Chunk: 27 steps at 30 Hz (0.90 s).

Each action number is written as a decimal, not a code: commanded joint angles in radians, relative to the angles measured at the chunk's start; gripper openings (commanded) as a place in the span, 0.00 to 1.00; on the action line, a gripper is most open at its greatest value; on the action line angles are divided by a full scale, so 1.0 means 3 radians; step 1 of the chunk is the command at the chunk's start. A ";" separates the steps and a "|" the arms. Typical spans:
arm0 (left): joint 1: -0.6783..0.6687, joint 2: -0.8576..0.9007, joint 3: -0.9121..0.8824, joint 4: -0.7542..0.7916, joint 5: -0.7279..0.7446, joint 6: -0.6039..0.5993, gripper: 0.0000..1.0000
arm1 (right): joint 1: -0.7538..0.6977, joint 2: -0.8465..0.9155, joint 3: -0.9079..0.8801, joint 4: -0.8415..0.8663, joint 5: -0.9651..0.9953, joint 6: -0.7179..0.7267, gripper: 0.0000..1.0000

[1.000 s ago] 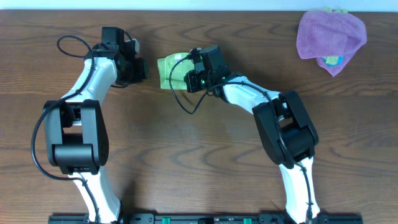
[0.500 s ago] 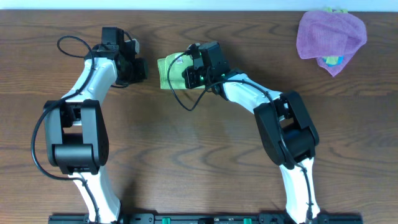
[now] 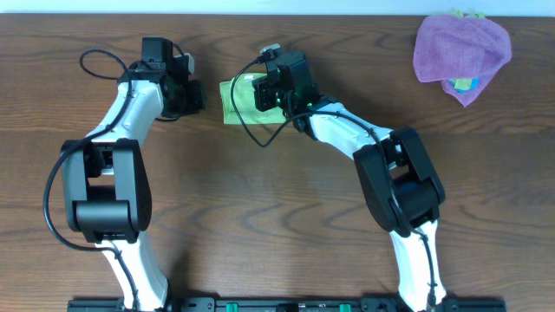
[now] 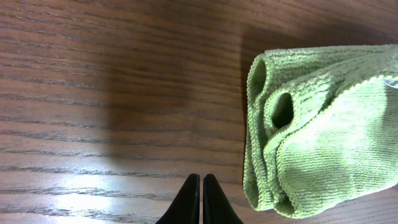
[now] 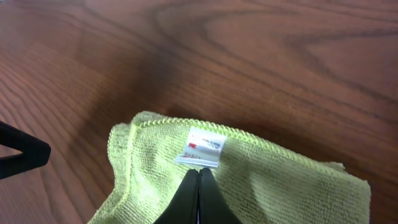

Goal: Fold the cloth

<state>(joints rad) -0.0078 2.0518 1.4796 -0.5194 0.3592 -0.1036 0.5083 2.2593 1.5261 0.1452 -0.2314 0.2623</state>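
Lime-green microfibre, the cloth (image 3: 232, 102) lies bunched in thick folded layers on the tabletop (image 3: 260, 199), toward the far edge, white tag (image 5: 204, 148) facing up. My right claw (image 5: 198, 177) is fully closed with nothing pinched, its tip right at the tag; I judge it is there to press the layers flat. My left claw (image 4: 201, 182) is closed and empty too, parked just beside the cloth's rolled edge without touching it, likely so the fold isn't disturbed. The purple cloth (image 3: 460, 48) sits well apart.
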 commanded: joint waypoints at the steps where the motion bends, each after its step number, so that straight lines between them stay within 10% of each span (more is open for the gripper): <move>1: 0.0009 -0.0038 -0.0039 0.0003 -0.0001 0.0037 0.06 | 0.0064 0.0085 0.0056 0.0053 0.0045 0.0041 0.01; 27: 0.0009 -0.0038 -0.0070 -0.0001 -0.0001 0.0037 0.06 | 0.0039 0.0324 0.0056 -0.0884 0.0257 -0.0017 0.01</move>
<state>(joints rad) -0.0078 2.0518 1.4792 -0.5190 0.3592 -0.1036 0.5392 2.3287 1.5711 -0.0643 -0.1894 0.2729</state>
